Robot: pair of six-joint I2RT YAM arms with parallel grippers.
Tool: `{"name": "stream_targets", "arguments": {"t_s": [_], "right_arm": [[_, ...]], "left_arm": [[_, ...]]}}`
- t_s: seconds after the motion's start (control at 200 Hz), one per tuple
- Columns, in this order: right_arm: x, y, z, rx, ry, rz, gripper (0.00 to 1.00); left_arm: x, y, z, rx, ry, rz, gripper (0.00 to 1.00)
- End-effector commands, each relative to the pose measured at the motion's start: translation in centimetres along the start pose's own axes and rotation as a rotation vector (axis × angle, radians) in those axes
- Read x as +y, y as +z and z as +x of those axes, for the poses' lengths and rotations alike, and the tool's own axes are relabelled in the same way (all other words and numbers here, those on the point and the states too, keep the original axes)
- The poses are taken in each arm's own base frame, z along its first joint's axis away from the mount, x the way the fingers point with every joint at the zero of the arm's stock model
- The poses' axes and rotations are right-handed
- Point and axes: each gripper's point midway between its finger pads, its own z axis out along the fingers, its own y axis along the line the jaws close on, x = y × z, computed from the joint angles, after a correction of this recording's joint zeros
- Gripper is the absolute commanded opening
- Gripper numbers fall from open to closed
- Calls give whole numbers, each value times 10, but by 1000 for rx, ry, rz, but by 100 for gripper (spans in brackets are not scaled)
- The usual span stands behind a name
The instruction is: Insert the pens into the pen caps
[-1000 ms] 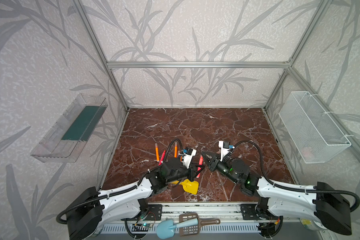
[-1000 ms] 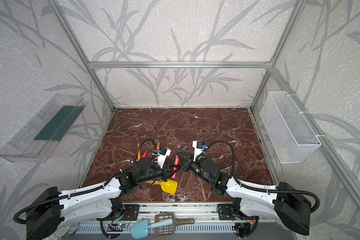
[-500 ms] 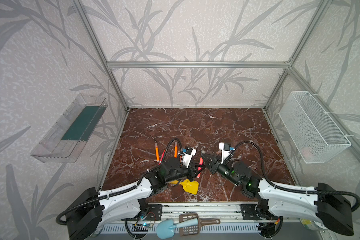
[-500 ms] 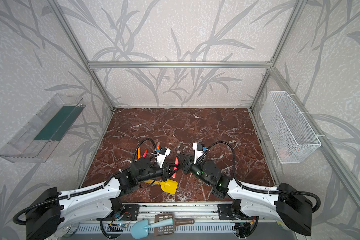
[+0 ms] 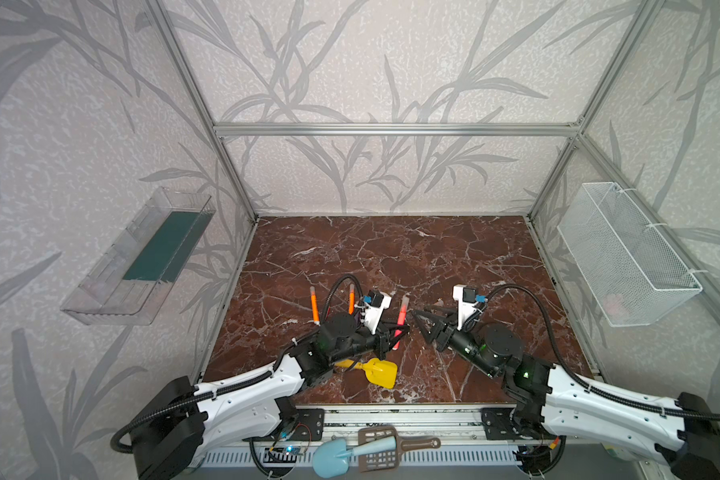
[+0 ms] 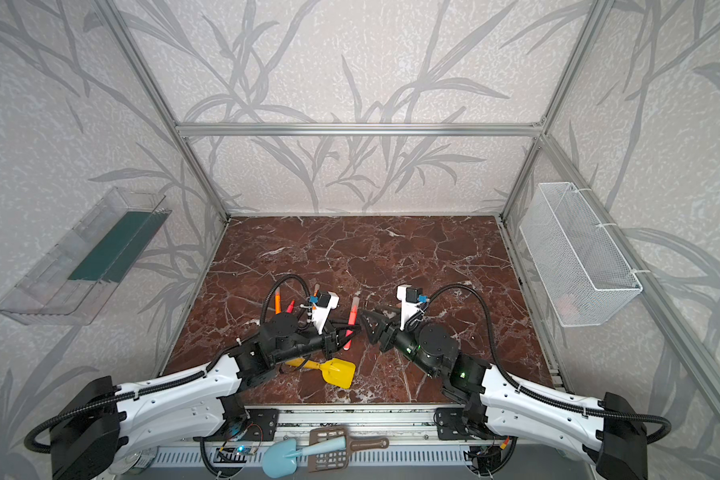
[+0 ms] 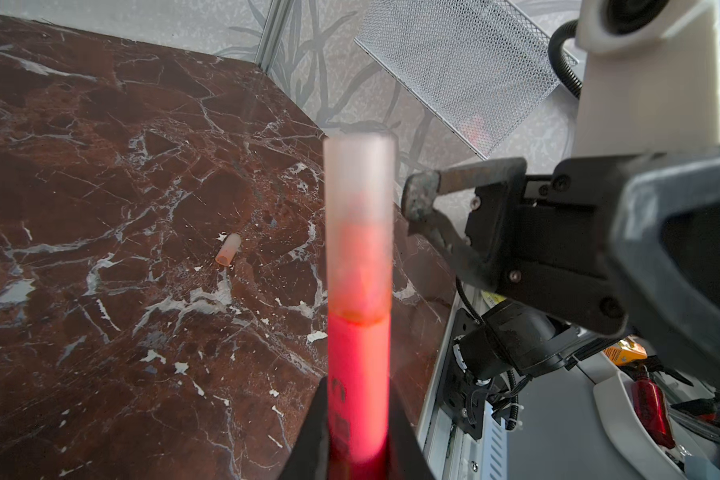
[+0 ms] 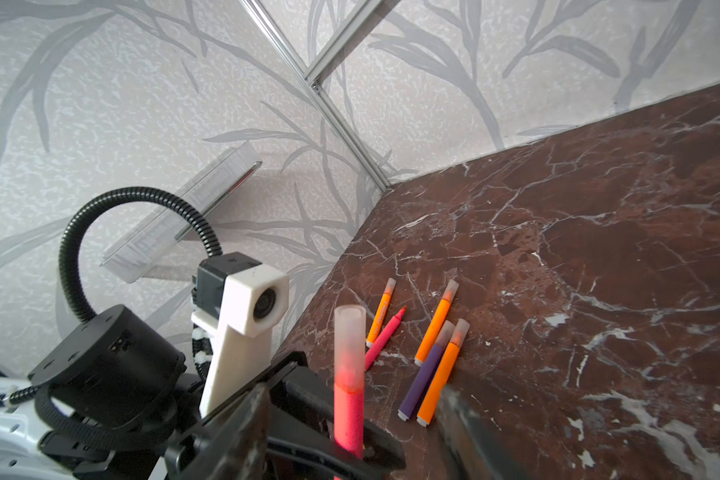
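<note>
Gripping a red-pink pen [image 7: 358,353] upright, the left gripper [image 5: 395,334] is showing its cap [image 7: 358,199] seated; the right gripper [image 5: 421,321] is hanging wide-jawed beside it. Beyond, four capped pens [image 8: 427,374] are lying with one bare pen [image 8: 385,337]; a loose cap [image 7: 228,254] is waiting farther out, so one pairing is looking left to do.

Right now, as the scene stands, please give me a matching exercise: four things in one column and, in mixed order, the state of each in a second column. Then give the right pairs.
Things
1. held red-pink pen, in the left gripper
2. loose pen cap
3. right gripper
4. lying red-pink pen

States
A. lies flat, tip bare
B. open, holding nothing
C. upright, cap on its tip
D. lies alone, hollow end showing

Pairs: 1-C, 2-D, 3-B, 4-A
</note>
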Motion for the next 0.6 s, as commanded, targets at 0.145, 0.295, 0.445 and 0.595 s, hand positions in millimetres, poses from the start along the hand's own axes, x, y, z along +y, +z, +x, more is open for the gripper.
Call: {"name": "stream_targets", "arguments": {"t_s": [0.145,0.295,0.445,0.595], "right_arm": [[3,26,1,56,-42,84,59],[8,41,6,83,-44,81,51],[12,50,6,89,-55,79,44],[13,52,5,86,-61,84,44]], "left_arm": [[-4,-2,6,22,77,22,0],[-3,-2,8,27,81,22,0],[-2,-2,9,28,86,15,0],[-1,-3,11,32,88,14,0]]}}
